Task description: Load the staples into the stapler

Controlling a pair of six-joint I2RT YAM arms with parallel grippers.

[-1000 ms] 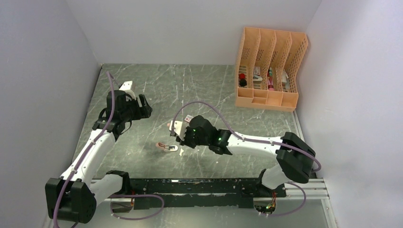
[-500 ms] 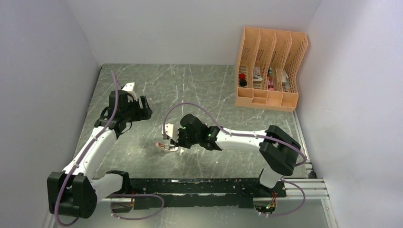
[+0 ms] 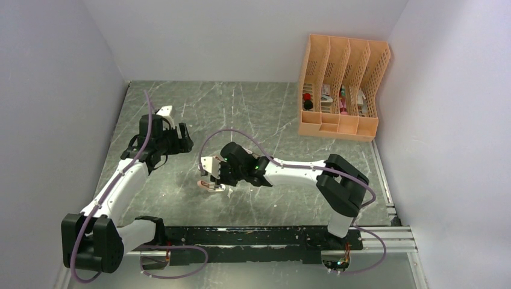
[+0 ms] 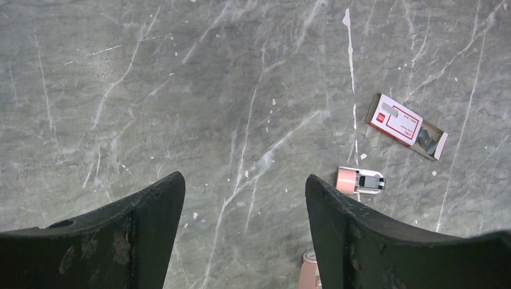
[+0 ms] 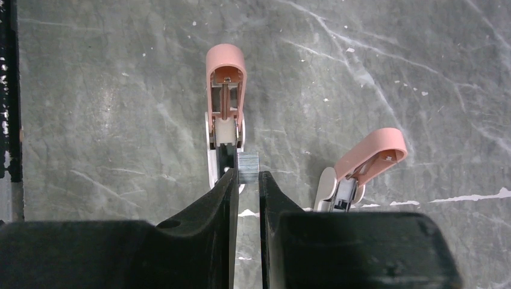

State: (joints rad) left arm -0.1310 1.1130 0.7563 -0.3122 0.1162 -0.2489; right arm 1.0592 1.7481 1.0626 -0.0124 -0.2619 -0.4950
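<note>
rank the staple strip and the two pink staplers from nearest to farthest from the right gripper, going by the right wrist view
1. staple strip: pinched at the tips of the right gripper.
2. open stapler: straight ahead, its channel right at the strip.
3. second stapler: off to the view's right, lid raised, apart from the strip.

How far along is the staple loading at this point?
Done: the staple box lies open with its tray out, and the stapler is flipped open. In hand: the right pincer pinches a staple strip at the stapler's channel; the left pincer hangs open, empty. Left: seat the strip fully, release, close the stapler.
</note>
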